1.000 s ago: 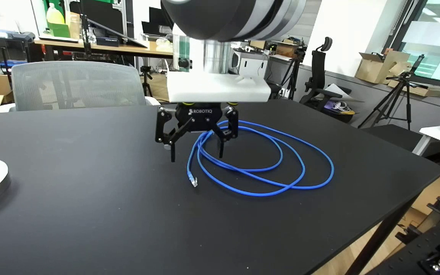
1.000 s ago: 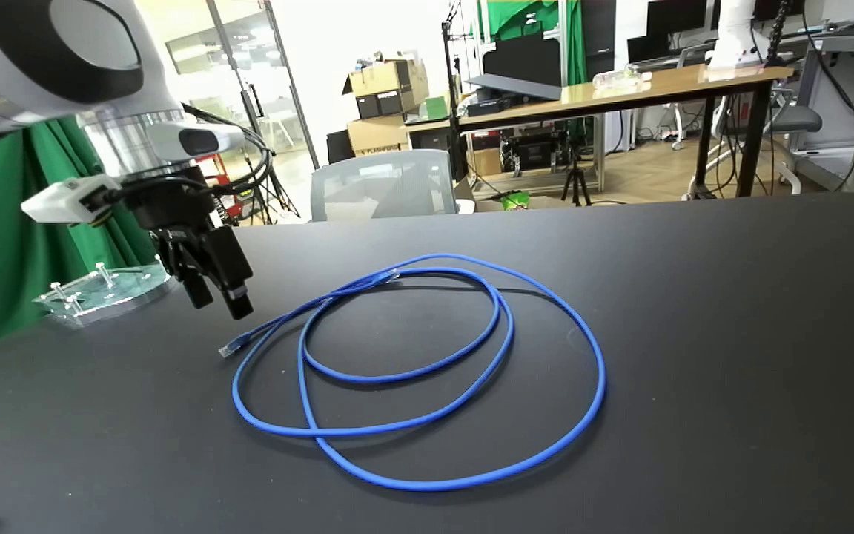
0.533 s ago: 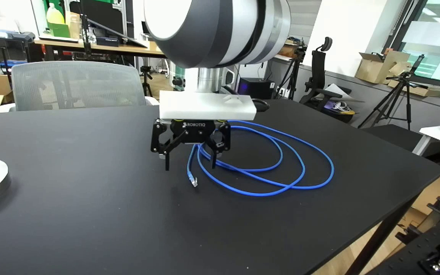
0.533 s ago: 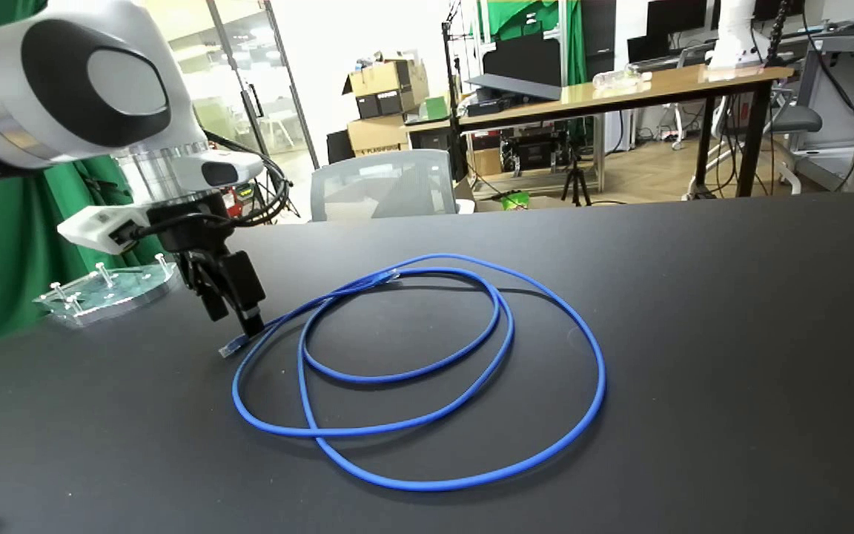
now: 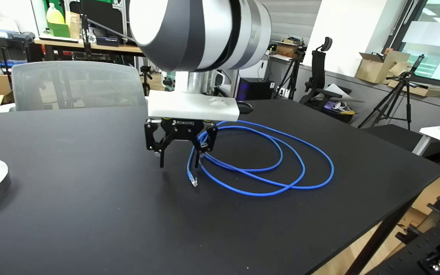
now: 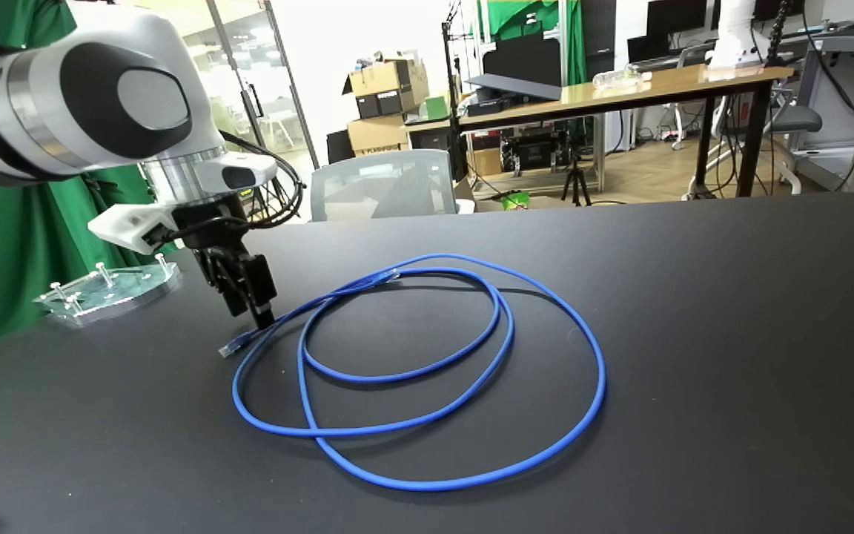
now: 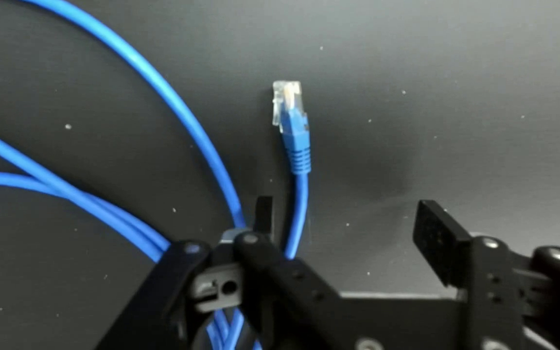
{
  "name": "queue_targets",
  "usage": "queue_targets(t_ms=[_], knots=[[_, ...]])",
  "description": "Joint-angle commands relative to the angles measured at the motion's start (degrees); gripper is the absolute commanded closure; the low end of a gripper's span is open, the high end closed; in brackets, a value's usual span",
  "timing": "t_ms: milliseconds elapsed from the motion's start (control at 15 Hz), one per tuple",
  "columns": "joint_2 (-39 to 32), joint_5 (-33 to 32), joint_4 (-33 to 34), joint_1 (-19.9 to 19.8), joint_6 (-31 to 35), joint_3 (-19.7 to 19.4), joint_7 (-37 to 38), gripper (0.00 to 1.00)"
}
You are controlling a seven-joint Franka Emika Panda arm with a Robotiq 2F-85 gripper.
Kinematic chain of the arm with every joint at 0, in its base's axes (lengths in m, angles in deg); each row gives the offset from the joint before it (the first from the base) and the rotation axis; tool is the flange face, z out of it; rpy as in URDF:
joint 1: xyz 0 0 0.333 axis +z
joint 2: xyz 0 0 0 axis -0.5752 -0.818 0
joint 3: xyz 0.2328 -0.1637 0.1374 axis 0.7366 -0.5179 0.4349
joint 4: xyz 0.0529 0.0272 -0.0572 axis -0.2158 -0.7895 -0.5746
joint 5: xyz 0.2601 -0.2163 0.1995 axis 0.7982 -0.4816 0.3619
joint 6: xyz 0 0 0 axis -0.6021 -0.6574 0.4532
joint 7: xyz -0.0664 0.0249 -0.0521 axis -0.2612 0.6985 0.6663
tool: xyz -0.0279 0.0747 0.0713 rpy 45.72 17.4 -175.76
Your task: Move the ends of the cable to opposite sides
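The arm (image 5: 214,34) is rounded and white, ringed in dark grey and black; a pale oval cap (image 6: 151,99) is framed in dark grey; a shiny silver collar (image 6: 179,180) follows; a white block (image 5: 193,107) juts out below it; black cables (image 6: 299,191) bend in loose curves; the pincer (image 5: 179,166) is black, lettered ROBOTIQ in pale capitals; it has thin straight fingers (image 5: 162,159), silvery screws (image 7: 490,243) and, in the wrist view, a grey insert (image 7: 214,274) with a round hole.

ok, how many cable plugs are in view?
2: one plug beyond the open pincer in the wrist view; another plug by the far side of the loops in an exterior view.
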Motion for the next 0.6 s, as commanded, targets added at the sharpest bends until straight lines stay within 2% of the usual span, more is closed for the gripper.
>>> queue_targets(t_ms=[0, 400, 467, 533], knots=[[-1.4, 1.6, 1.7, 0.9, 0.8, -0.8, -1.5, 0.55], [-1.0, 2.4, 1.4, 0.9, 1.1, -1.1, -3.0, 0.95], [-0.7, 2.2, 1.2, 1.1, 1.0, -1.3, -2.9, 0.99], [0.0, 1.8, 0.9, 1.8, 0.6, -2.2, -2.1, 1.0]])
